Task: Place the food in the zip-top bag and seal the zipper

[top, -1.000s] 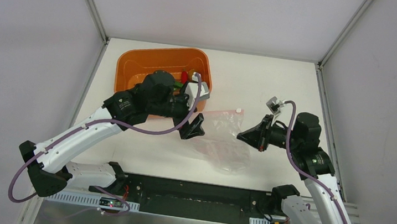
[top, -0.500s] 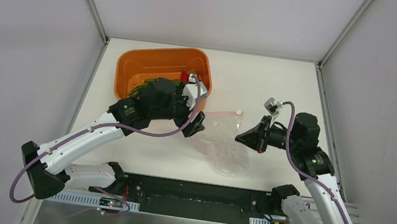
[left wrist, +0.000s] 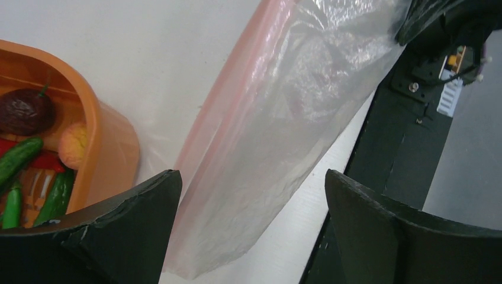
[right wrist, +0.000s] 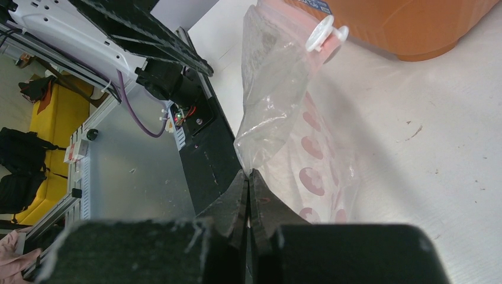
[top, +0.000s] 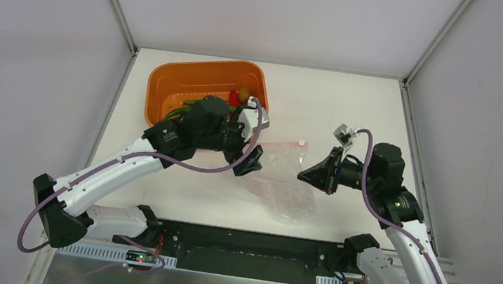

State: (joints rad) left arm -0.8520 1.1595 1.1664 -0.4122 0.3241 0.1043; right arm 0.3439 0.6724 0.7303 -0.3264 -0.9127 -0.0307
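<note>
Left gripper (top: pixel 246 160): jaws spread wide, empty, over zip-top bag (top: pixel 282 187), centre frame.
Right gripper (right wrist: pixel 248 176): closed, pinching bag plastic.
Food (left wrist: pixel 18 160): inside orange tub (top: pixel 170 80), upper left.

An orange plastic tub (top: pixel 170 84) sits on the white table (top: pixel 338 95), beyond and below the left end effector (top: pixel 246 161); a black base plate (top: pixel 251 251) lies nearer.

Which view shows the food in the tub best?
Left wrist: the food is near and clear. The top view shows it small, partly behind the left arm. The right wrist view shows only the tub wall.
</note>
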